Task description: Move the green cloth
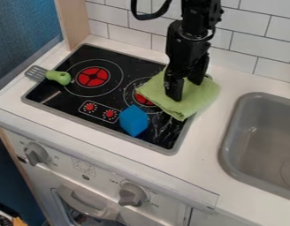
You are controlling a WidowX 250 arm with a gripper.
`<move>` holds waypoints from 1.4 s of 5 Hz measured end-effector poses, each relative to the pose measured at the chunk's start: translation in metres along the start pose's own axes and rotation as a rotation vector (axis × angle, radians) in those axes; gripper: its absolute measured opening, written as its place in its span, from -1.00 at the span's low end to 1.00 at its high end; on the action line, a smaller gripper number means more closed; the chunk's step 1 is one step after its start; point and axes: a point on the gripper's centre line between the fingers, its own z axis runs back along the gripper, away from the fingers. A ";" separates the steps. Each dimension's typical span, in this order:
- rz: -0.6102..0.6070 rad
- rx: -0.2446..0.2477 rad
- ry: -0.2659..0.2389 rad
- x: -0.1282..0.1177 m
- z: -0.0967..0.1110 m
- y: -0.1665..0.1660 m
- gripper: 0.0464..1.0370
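The black gripper (186, 89) hangs over the right side of the stove, low at the green cloth (199, 98), with its two fingers apart. One finger reaches down to the front part of the cloth, and the other stands farther back and to the right. The cloth lies folded over the stove's back right corner, covering part of the right burner and some of the white counter. Whether the fingertips touch the cloth, I cannot tell.
A blue block (134, 120) sits on the stove (104, 115) just left of and in front of the cloth. A spatula with a green handle (58, 77) lies at the stove's left edge. The grey sink (231, 132) is at the right, and a tiled wall (242, 39) stands behind.
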 end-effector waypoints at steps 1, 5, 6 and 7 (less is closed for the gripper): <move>0.035 0.013 0.005 0.011 -0.005 0.001 0.93; 0.358 0.060 -0.045 0.118 -0.013 0.035 0.93; 0.410 0.076 -0.033 0.140 -0.018 0.031 0.93; 0.462 0.082 -0.053 0.159 -0.020 0.032 0.93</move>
